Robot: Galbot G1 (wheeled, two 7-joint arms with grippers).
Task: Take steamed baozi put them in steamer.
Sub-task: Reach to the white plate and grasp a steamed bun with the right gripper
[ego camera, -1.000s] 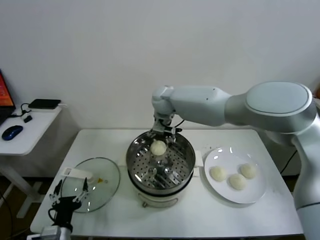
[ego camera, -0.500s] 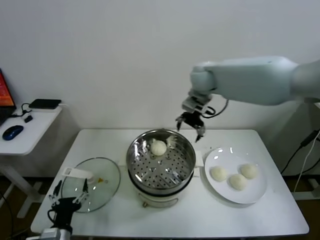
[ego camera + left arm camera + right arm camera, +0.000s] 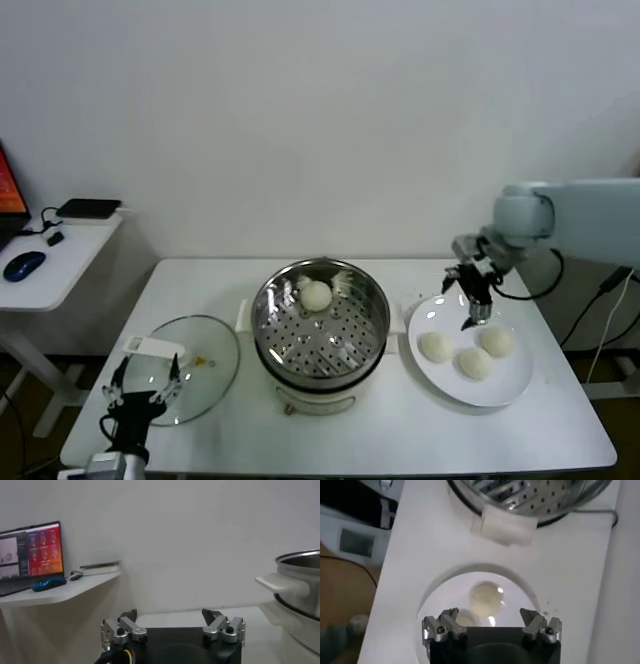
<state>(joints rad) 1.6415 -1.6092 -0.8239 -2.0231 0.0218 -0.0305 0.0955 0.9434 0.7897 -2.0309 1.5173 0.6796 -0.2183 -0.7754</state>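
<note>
The steel steamer (image 3: pixel 320 330) stands mid-table with one baozi (image 3: pixel 317 295) on its perforated tray near the far rim. Three baozi (image 3: pixel 436 346) (image 3: pixel 475 363) (image 3: pixel 497 341) lie on the white plate (image 3: pixel 450 310) at the right. My right gripper (image 3: pixel 470 300) is open and empty, hovering above the plate's far edge; in its wrist view one baozi (image 3: pixel 486 597) lies on the plate (image 3: pixel 520 587) between the open fingers, with a second (image 3: pixel 465 618) partly hidden beside it. My left gripper (image 3: pixel 140 395) is open and parked at the front left by the glass lid.
A glass lid (image 3: pixel 185 368) with a white handle lies on the table left of the steamer. A side desk (image 3: pixel 50 270) with a mouse and laptop stands at the far left. The steamer's white handle (image 3: pixel 505 524) shows in the right wrist view.
My right gripper has left the steamer, where the baozi stays, and swung right to above the plate. The left arm has not moved.
</note>
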